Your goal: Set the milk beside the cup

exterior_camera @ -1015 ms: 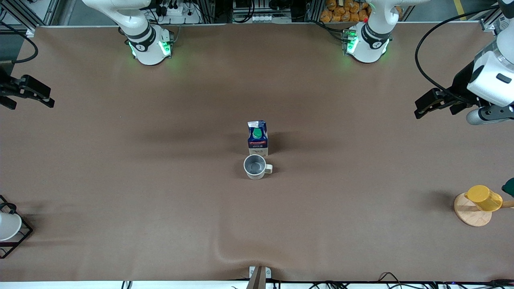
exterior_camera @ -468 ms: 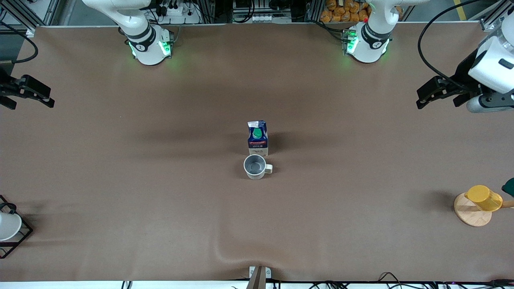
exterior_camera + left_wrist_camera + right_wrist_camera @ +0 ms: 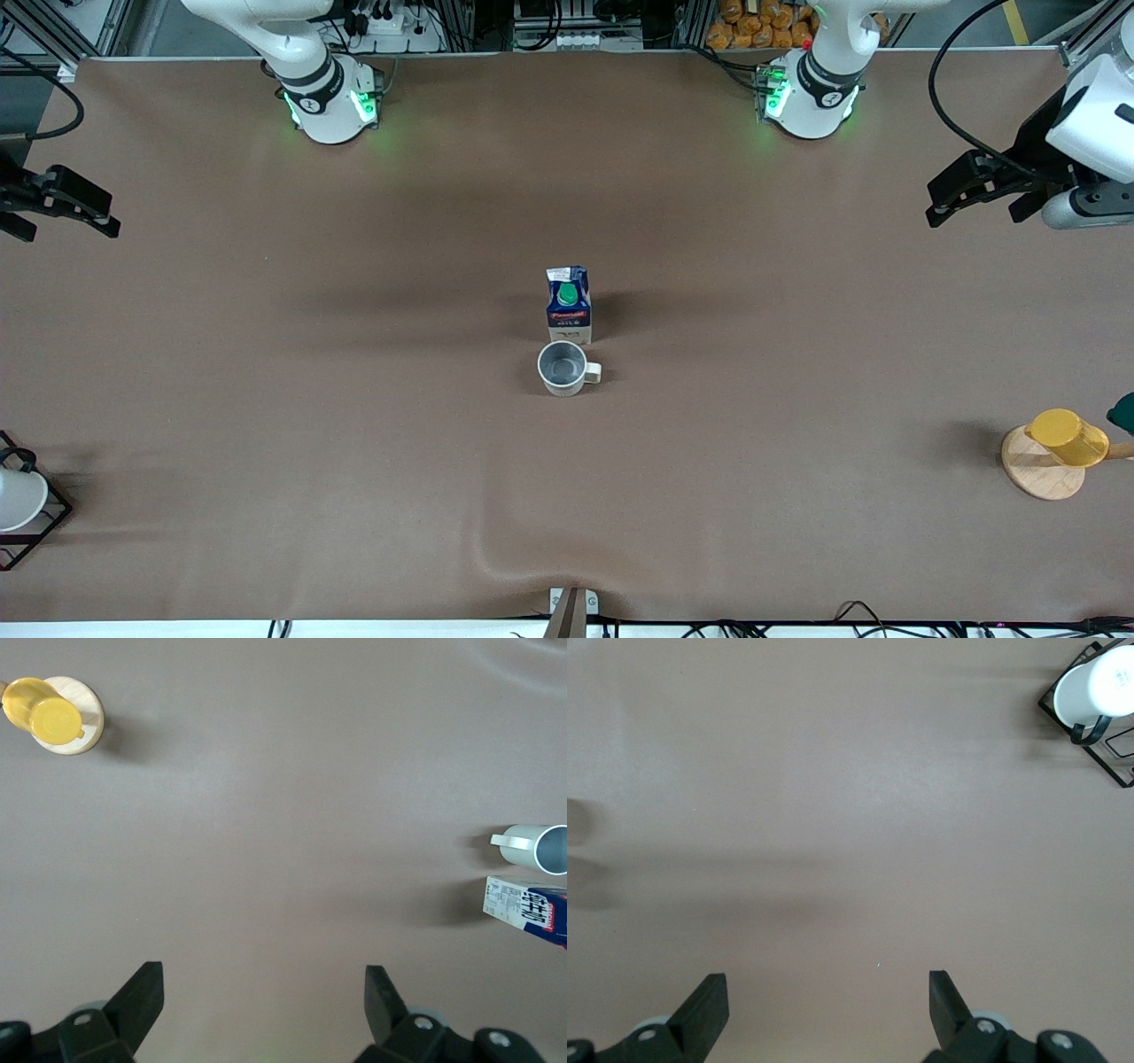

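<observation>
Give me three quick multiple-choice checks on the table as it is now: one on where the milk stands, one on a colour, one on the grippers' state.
1. Where does the milk stand relative to the cup?
A. Beside it, farther from the front camera
B. Inside it
C. On the wooden disc

2. What colour is the milk's cap?
A. Yellow
B. Green
C. Black

3. What state are the left gripper and right gripper in?
A. Both open, holding nothing
B. Left shut on the milk
C. Right shut on the cup

Answers:
1. A, the carton stands upright just above the cup in the front view.
2. B, a round green cap shows on the blue gable top.
3. A, each wrist view shows fingers spread over bare table, one at each end.
</observation>
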Controlling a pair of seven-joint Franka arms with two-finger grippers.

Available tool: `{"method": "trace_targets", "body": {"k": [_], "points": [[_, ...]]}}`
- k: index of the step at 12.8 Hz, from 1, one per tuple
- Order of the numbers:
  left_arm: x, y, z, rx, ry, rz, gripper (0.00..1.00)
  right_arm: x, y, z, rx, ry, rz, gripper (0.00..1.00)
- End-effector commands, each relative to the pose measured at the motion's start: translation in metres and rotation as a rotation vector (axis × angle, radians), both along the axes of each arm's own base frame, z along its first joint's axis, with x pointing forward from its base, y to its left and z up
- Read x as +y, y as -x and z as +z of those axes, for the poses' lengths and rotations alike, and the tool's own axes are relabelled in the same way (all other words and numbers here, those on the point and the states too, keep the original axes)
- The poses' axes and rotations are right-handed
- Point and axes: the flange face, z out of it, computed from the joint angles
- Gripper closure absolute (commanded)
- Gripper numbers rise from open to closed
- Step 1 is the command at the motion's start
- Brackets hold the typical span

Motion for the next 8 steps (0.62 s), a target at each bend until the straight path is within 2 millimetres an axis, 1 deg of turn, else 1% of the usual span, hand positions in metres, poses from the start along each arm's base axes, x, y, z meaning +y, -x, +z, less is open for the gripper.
{"method": "trace_targets", "body": {"k": [1,4,6,8], "points": [[0.0009,0.0136,0.0085,0.0,-0.008,-0.025,0.0,-0.0019,0.0002,0.0053,-0.011,-0.004,-0.014,0.0],[0.0006,0.0128,0.0074,0.003,-0.007,-0.028,0.0,-0.0019,0.0003,0.0051,-0.009,-0.004,-0.014,0.0],[0.0003,0.0077,0.0021,0.011,-0.014,-0.032,0.0,-0.0021,-0.0003,0.0037,-0.007,-0.002,-0.014,0.0],[0.0,0.0067,0.0018,0.01,-0.021,-0.033,0.0,-0.0013,-0.0003,0.0044,-0.009,-0.002,-0.013,0.0]]}}
